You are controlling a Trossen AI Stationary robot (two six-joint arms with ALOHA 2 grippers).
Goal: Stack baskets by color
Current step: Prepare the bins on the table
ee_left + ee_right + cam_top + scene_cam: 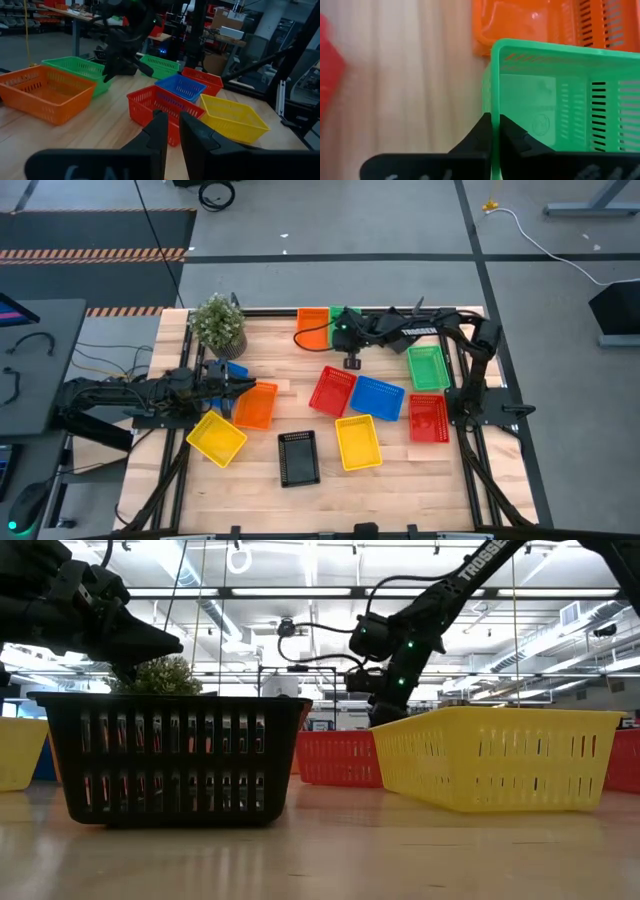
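**Trainee:** Which step is in hand here?

**Operator:** I read it as the pick of a green basket. In the high view my right gripper (347, 330) sits at upper centre, over the green basket (343, 317) that lies beside an orange basket (312, 327) at the table's (400, 490) far edge. The right wrist view shows the fingers pinched together on that basket's near wall (492, 80) — closed on the rim, with the wall between them.

**Trainee:** And its partner?

**Operator:** The second green basket (427, 367) lies at the right of the high view, just above a red basket (429, 418). The 2 greens are well apart.

**Trainee:** The left arm?

**Operator:** My left gripper (240, 385) waits at centre left, beside a second orange basket (256, 406) and a scrap of blue basket (236, 369) below the potted plant (218, 323). Its fingers (159, 131) stand nearly together with a thin gap, holding nothing.

**Trainee:** What does the next move call for?

**Operator:** In my judgement — a slide of the held basket to the left along the far edge, the orange neighbour beside it, then opening the gripper. A one-wall pinch may let it tilt, so I'd go slowly.
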